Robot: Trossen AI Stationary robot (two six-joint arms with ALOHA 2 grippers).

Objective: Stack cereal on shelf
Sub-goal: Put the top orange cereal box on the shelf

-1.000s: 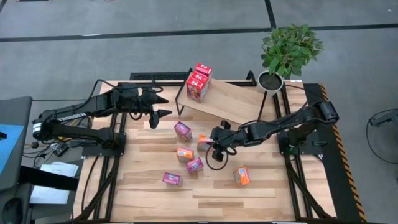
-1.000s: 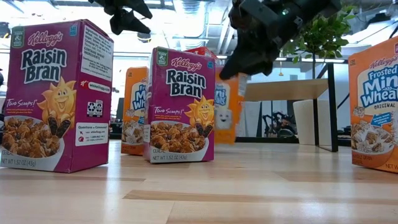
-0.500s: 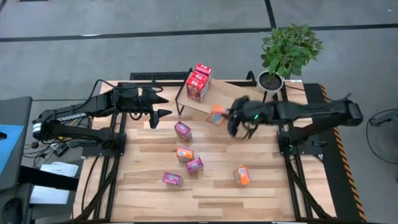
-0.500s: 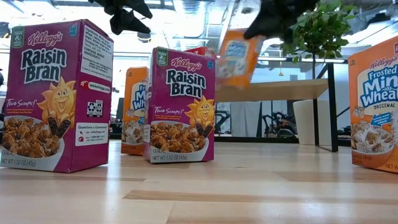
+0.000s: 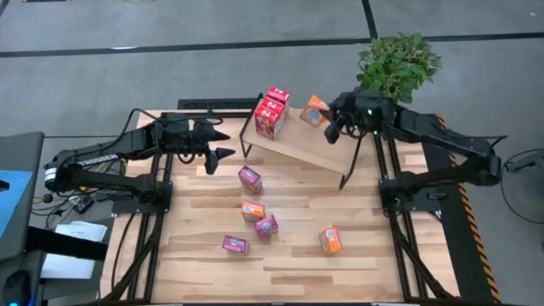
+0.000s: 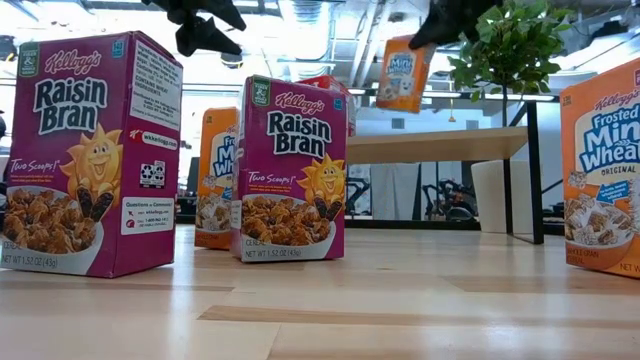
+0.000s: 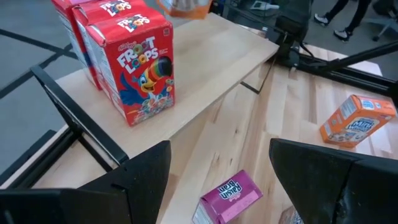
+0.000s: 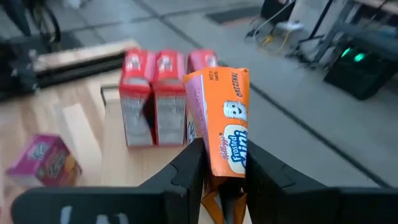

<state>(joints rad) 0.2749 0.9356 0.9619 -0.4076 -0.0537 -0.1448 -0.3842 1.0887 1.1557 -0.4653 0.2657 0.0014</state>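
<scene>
Since the earlier frames: right gripper (image 5: 330,123) has carried an orange cereal box (image 5: 314,111) up off the table and out over the shelf (image 5: 310,140); left arm unchanged.

High view: orange cereal box held above the shelf's far end, just beside the red boxes (image 5: 271,111) already standing there. Left gripper (image 5: 219,143) waits over the table's left side, fingers spread, holding nothing. Five boxes lie on the table (image 5: 212,246): three magenta, two orange.

Low view: orange cereal box (image 6: 404,72) hangs clear above the shelf board (image 6: 440,144), tilted, not touching it. Raisin Bran boxes (image 6: 292,170) stand in the foreground.

Left wrist view: Froot Loops boxes (image 7: 140,63) upright at the shelf's end; bare board beside them.

Right wrist view: fingers (image 8: 186,168) clenched on the orange cereal box (image 8: 225,124) at its lower end; red boxes in a row behind it.

Step in hand, judged: placing. Level the box upright, line it up next to the red row without nudging it, lower until the base sits flat, then release.
</scene>
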